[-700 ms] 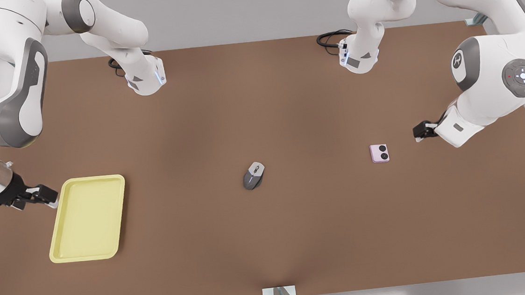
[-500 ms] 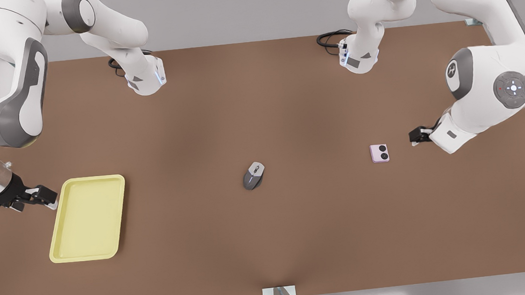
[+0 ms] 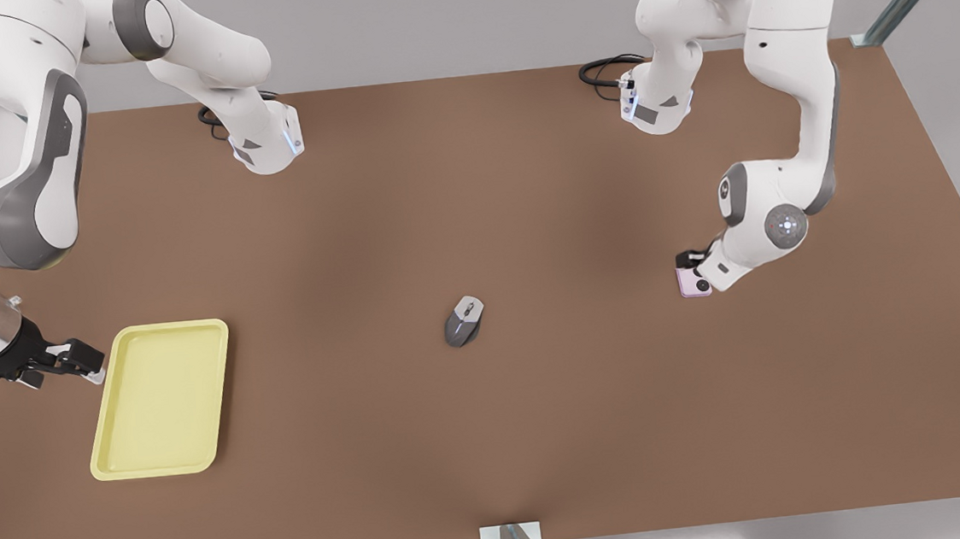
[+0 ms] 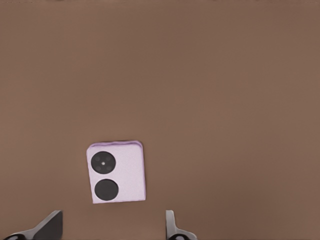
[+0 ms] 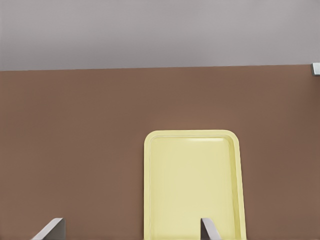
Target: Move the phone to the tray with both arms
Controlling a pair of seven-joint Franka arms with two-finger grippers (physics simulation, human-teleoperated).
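My left gripper [image 3: 689, 263] hangs right over the small pale pink, nearly square phone [image 3: 690, 284] with its two black camera circles, which lies flat on the brown table [image 3: 542, 402]. In my left wrist view the phone [image 4: 117, 172] sits just ahead of my two fingertips [image 4: 171, 225], which stand wide apart with nothing between them; whether they touch the phone I cannot tell. My right gripper [image 3: 76, 359] waits just beside the long edge of the pale yellow rectangular plastic tray [image 3: 118, 456] with rounded corners and a raised rim, its fingers [image 5: 206, 229] spread and holding nothing. The tray [image 5: 148, 200] lies well apart from the phone. Between phone and tray rests a grey computer mouse [image 3: 464, 319], nearer the phone.
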